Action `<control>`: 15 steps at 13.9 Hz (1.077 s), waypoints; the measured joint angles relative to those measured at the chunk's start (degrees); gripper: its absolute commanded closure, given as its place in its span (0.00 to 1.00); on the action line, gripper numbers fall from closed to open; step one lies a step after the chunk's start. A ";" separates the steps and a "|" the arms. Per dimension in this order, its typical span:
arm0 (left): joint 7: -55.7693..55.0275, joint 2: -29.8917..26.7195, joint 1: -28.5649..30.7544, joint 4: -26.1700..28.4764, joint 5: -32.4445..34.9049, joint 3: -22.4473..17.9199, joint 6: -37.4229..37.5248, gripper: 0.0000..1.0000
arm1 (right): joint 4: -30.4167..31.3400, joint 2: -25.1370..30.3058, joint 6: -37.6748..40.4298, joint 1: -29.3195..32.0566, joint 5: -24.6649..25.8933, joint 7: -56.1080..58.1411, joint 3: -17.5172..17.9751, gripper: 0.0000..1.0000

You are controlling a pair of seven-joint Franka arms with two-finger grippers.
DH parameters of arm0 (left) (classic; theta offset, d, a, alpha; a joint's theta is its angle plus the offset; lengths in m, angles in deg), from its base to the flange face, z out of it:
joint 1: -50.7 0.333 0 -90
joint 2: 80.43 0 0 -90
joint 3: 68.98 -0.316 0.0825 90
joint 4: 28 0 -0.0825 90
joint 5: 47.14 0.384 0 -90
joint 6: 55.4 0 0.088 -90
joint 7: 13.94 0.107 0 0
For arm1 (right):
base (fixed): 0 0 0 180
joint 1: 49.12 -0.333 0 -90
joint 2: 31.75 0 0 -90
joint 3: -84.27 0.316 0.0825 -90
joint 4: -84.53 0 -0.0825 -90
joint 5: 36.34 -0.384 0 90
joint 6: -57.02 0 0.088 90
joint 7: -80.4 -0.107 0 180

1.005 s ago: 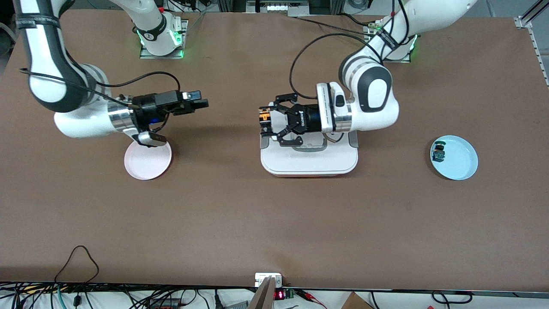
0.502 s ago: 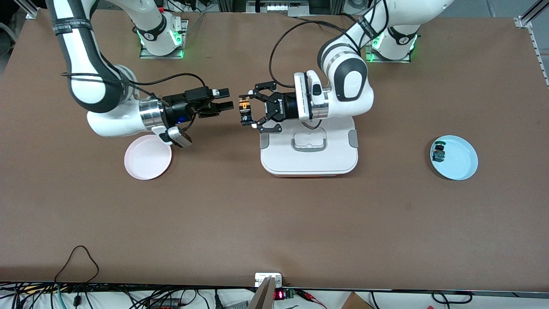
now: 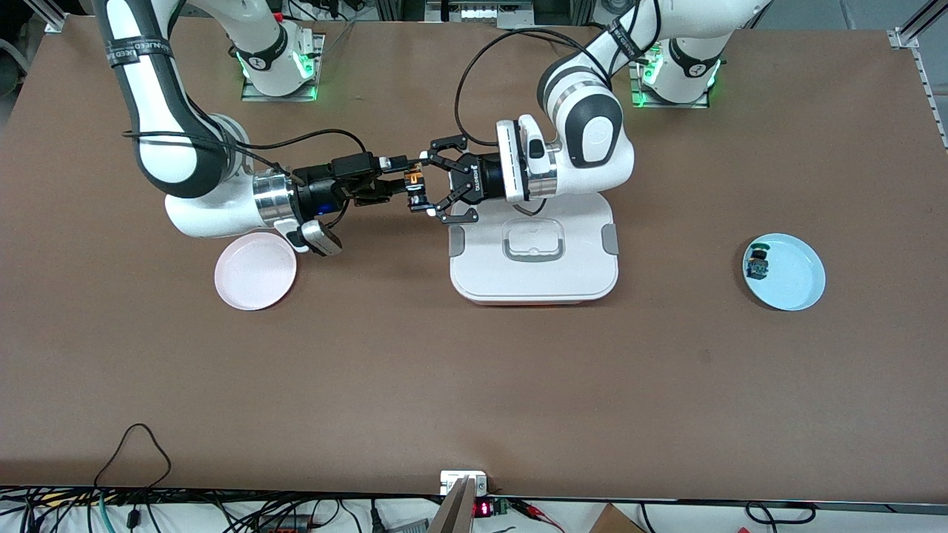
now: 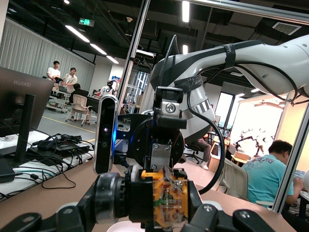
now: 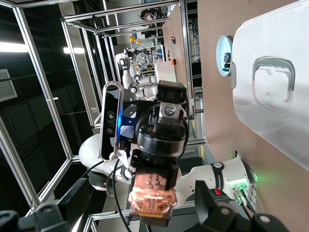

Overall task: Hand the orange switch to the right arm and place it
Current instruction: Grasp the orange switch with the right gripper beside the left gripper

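Note:
The orange switch [image 3: 415, 183] is held sideways in the air by my left gripper [image 3: 422, 186], whose black claw fingers are shut on it. They are over the bare table, just off the white box's corner. My right gripper [image 3: 400, 179] meets it head-on from the right arm's end, open, with one slim finger on each side of the switch and a gap to each. In the left wrist view the switch [image 4: 164, 195] fills my left gripper [image 4: 154, 210], with the right gripper [image 4: 161, 145] facing it. In the right wrist view the switch [image 5: 152, 195] sits between my right gripper's fingers [image 5: 207, 205].
A white lidded box [image 3: 481, 277] lies mid-table under the left arm's wrist. A pink plate [image 3: 255, 277] lies below the right arm's wrist. A blue plate [image 3: 800, 281] at the left arm's end holds a green-capped switch [image 3: 757, 263].
Both arms closed in on each other. The left gripper carried the switch off the box toward the right arm's end, and the right gripper's open fingers came around the switch.

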 measured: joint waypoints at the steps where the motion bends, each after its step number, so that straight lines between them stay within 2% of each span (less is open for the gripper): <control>1: 0.00 0.00 0.00 0.00 0.00 -0.01 -0.01 0.88 | 0.00 -0.02 0.00 0.00 -0.01 0.00 0.00 0.21; 3: 0.00 0.00 0.00 0.00 0.00 -0.01 -0.02 0.87 | 0.00 -0.02 0.00 -0.02 -0.01 0.02 0.00 0.53; 4: 0.00 0.00 0.00 0.00 0.00 -0.01 -0.03 0.87 | 0.00 -0.02 0.01 -0.04 -0.01 0.04 0.00 0.62; 5: 0.00 0.00 0.00 0.00 0.00 -0.01 -0.05 0.87 | 0.00 -0.03 0.01 -0.09 -0.01 0.05 0.00 0.75; 6: 0.00 -0.03 0.01 -0.16 -0.06 -0.01 0.02 0.87 | 0.04 -0.14 -0.04 -0.13 0.05 0.11 -0.03 0.95; 8: 0.39 -0.03 0.01 -0.31 -0.07 -0.06 -0.02 0.87 | 0.02 -0.52 0.11 -0.14 -0.24 0.10 -0.06 1.00; 10: 0.40 -0.02 0.01 -0.30 -0.07 -0.07 -0.02 0.85 | 0.01 -0.55 0.11 -0.15 -0.27 0.10 -0.06 1.00; 11: 0.41 -0.02 0.01 -0.30 -0.07 -0.07 -0.02 0.71 | 0.01 -0.55 0.11 -0.15 -0.27 0.10 -0.06 1.00; 12: 0.41 -0.02 0.01 -0.31 -0.07 -0.07 -0.02 0.01 | 0.01 -0.55 0.11 -0.15 -0.27 0.10 -0.06 1.00; 15: 0.41 -0.02 0.26 -0.33 -0.07 -0.11 -0.08 0.00 | -0.17 -0.55 0.05 -0.23 -0.31 0.41 -0.06 1.00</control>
